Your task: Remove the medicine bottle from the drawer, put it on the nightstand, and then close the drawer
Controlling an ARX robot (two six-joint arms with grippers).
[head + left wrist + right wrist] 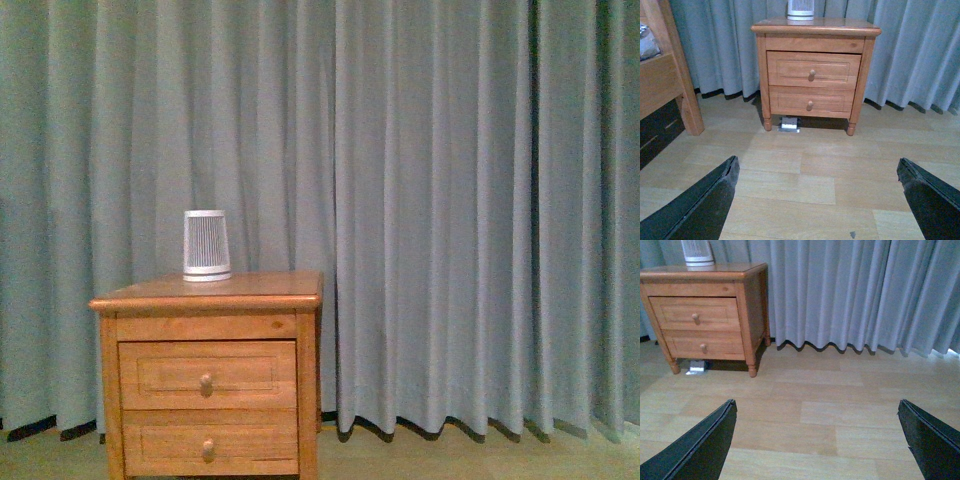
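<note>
I cannot see the medicine bottle anywhere. I think it is inside the drawer (207, 374), and the drawer is shut. It is the top one of two in the nightstand (205, 291), just above the lower drawer (208, 440). Its round knob (206, 383) sticks out toward me. To open the drawer I would have to pull the knob straight back, toward myself.

A white ribbed thing (206, 245) stands on top of the nightstand, but that is not the bottle. The nightstand is over on my left side, in front of the curtain (450, 200).

My left tool (817, 165) faces the nightstand straight on, so I think my left arm is the nearer one. My right tool (816, 405) sees it off to one side and looks mostly at curtain and floor (840, 375). Both tools are spread wide and hold nothing. Both are well apart from the knob, out over the floor.
</note>
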